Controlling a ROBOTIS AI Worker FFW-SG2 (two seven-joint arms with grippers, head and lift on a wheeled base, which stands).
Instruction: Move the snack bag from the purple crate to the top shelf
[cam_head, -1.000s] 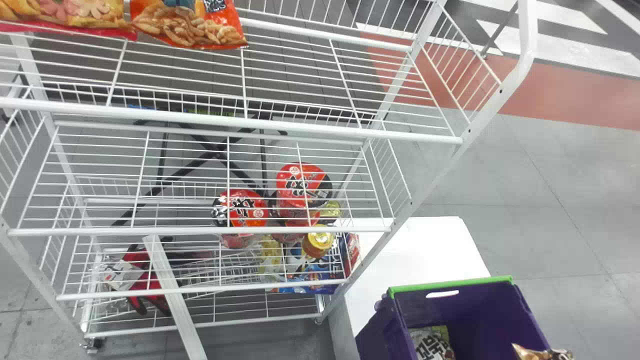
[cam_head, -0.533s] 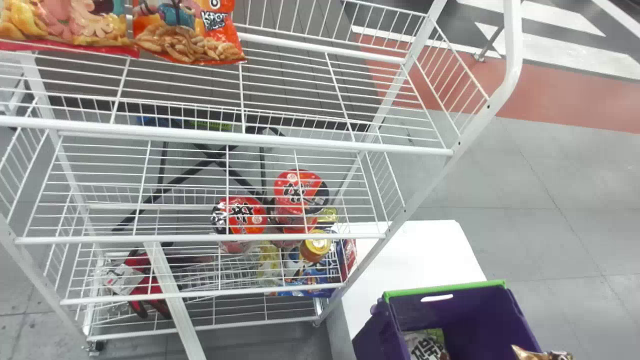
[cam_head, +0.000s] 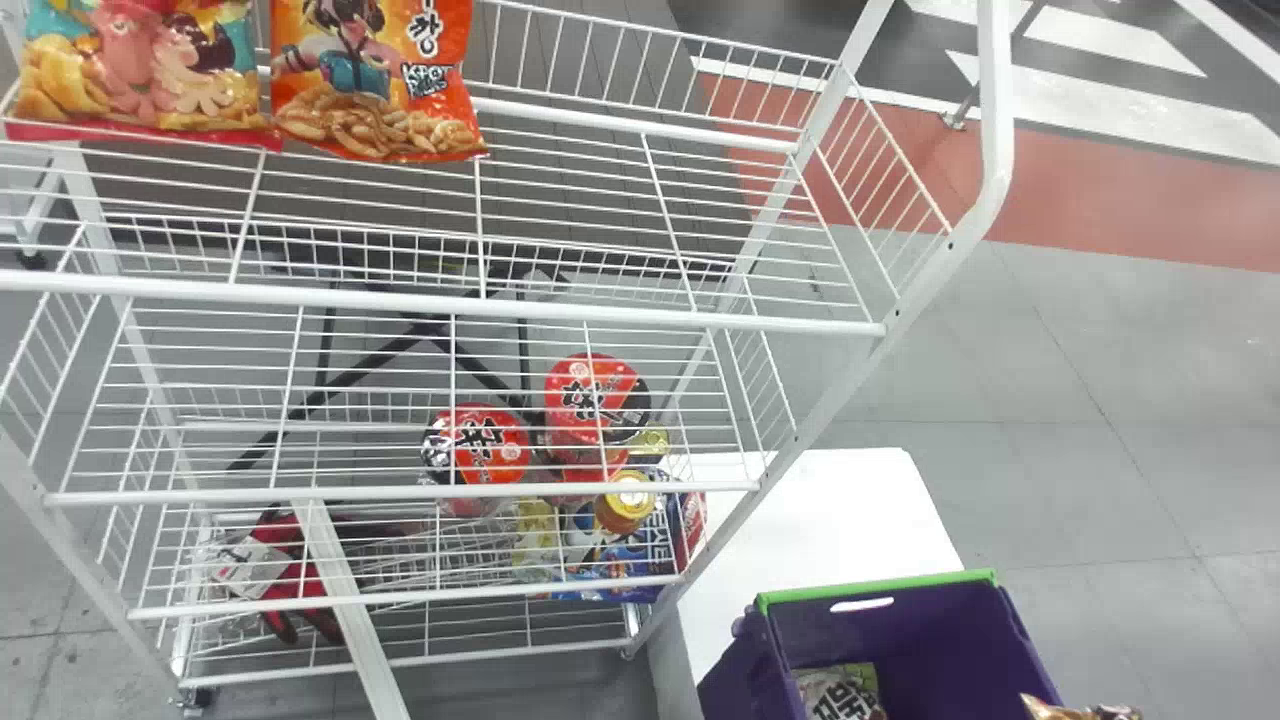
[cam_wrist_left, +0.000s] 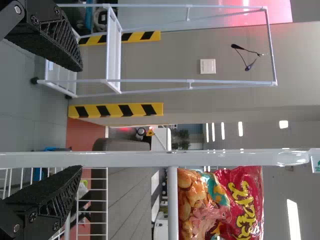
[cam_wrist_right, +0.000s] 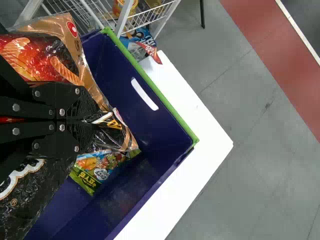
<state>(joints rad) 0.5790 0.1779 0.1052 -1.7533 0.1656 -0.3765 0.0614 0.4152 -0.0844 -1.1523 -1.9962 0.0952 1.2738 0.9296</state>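
Observation:
At the bottom right of the head view, a corner of the brown-gold snack bag (cam_head: 1075, 708) shows by the purple crate (cam_head: 905, 625). The right wrist view has my right gripper (cam_wrist_right: 86, 121) shut on this black, red and gold bag (cam_wrist_right: 42, 57), above the crate (cam_wrist_right: 157, 127); the bag's folds bulge around the fingers. The wire top shelf (cam_head: 590, 205) spans the head view's upper part. In the left wrist view my left gripper (cam_wrist_left: 79, 119) is open with nothing between its fingers, near the shelf's white frame (cam_wrist_left: 125, 159).
A red snack bag (cam_head: 150, 70) and an orange one (cam_head: 375, 85) lie on the top shelf's left part. Noodle cups (cam_head: 478, 448) and other packets sit lower in the rack. The crate stands on a white table (cam_head: 830, 510) and holds another bag (cam_head: 838, 690).
In the head view the rack, table and crate have shifted downward and slightly left, so more of the shelf's bags shows. The held bag's corner keeps nearly the same place.

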